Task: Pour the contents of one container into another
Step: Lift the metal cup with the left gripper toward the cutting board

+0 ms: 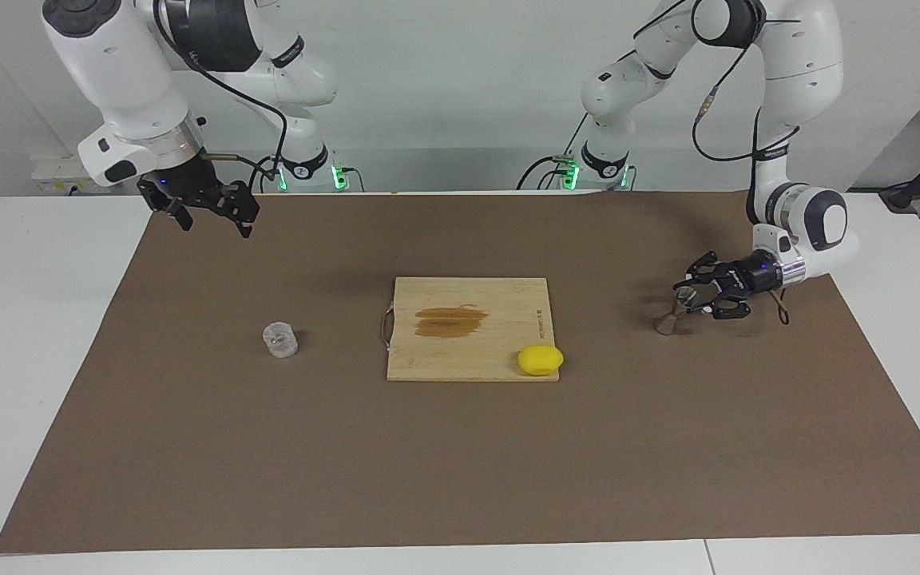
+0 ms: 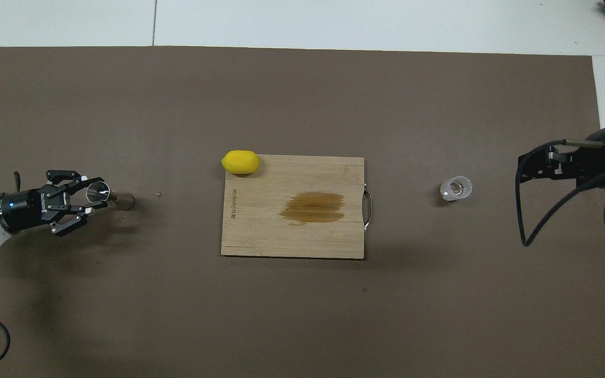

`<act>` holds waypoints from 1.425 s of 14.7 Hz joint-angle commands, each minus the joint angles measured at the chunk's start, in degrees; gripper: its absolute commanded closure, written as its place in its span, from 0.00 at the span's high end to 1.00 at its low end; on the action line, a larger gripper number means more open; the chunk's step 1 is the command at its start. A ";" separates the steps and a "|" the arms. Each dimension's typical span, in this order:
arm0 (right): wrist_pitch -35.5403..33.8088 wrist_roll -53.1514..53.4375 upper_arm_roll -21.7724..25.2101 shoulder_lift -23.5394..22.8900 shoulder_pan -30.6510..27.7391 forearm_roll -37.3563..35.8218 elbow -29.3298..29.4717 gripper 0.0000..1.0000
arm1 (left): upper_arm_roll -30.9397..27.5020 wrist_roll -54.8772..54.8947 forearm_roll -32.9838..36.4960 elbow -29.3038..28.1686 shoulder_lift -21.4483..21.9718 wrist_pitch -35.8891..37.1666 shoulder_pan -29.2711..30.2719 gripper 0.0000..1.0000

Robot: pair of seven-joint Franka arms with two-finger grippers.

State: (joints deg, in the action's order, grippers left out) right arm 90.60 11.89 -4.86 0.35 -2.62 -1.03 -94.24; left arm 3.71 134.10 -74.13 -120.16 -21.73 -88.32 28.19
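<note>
Left end effector (image 1: 688, 301) clenched on upright metal jigger (image 1: 674, 310), well apart from cutting board (image 1: 468, 329); right end effector (image 1: 206, 209) released, waiting above clear cup (image 1: 279, 339).

Unreadable burned-in mark on the cutting board (image 2: 292, 207) (letters too small)

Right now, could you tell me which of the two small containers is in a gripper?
The metal jigger, gripped by the left gripper; the clear cup stands alone.
</note>
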 commanded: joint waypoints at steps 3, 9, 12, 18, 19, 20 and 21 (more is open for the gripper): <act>-0.16 -1.44 -0.15 1.23 -0.72 1.38 -1.13 1.00 | -0.10 -1.47 -3.64 1.68 -0.07 0.51 -4.36 0.35; -0.16 -1.44 -0.15 1.23 -0.72 1.38 -1.13 1.00 | -0.02 -8.41 -8.39 1.07 0.29 0.08 -14.99 0.35; -0.16 -1.44 -0.15 1.23 -0.72 1.38 -1.13 1.00 | -0.02 -9.03 -9.98 1.07 0.37 -1.06 -18.34 0.35; -0.25 -1.44 -0.15 1.23 -0.72 1.38 -1.13 1.00 | -0.10 -11.83 -13.14 0.80 0.81 -2.82 -22.82 0.35; -0.16 -1.44 -0.15 1.23 -0.72 1.38 -1.13 1.00 | -0.02 -13.06 -13.23 0.80 0.81 -3.08 -23.00 0.36; -0.16 -1.44 -0.15 1.23 -0.72 1.38 -1.13 1.00 | -0.01 -13.60 -13.58 0.45 0.90 -3.26 -23.70 0.36; -0.16 -1.44 -0.15 1.23 -0.72 1.38 -1.13 1.00 | -0.01 -13.60 -14.37 0.10 1.08 -3.44 -24.14 0.36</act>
State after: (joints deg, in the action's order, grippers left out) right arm 90.60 11.89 -4.86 0.35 -2.62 -1.03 -94.24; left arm 4.40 121.84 -86.45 -118.90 -21.73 -90.56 5.73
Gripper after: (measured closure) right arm 0.000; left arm 0.489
